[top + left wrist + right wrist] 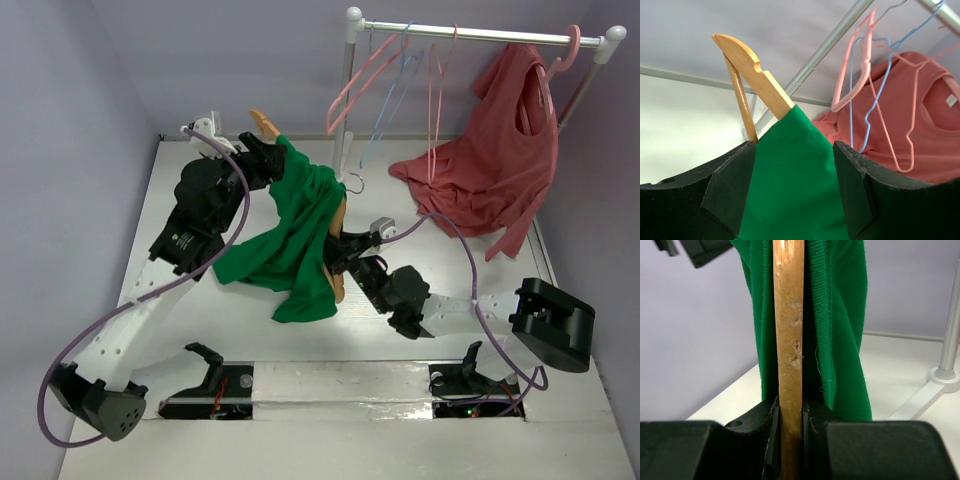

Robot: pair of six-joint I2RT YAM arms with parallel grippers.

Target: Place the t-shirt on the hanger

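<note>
The bright green t-shirt (pixel 295 235) hangs over the tan wooden hanger (pixel 265 125), which is held tilted above the table with one end sticking out at the top. My right gripper (pixel 340 255) is shut on the hanger's wooden body (pixel 788 340), with green cloth (pixel 845 340) draped on both sides of it. My left gripper (pixel 268 160) is at the upper end of the hanger. In the left wrist view its jaws (pixel 795 150) stand open on either side of the shirt's covered shoulder (pixel 795 185), and the bare hanger tip (pixel 757 77) rises beyond them.
A white clothes rack (pixel 480 35) stands at the back right. It carries thin pink hangers (pixel 355 85), a light-blue hanger (pixel 395 95) and a salmon-red garment (pixel 490 170) that trails onto the table. The rack's left post (pixel 347 120) is close behind the shirt.
</note>
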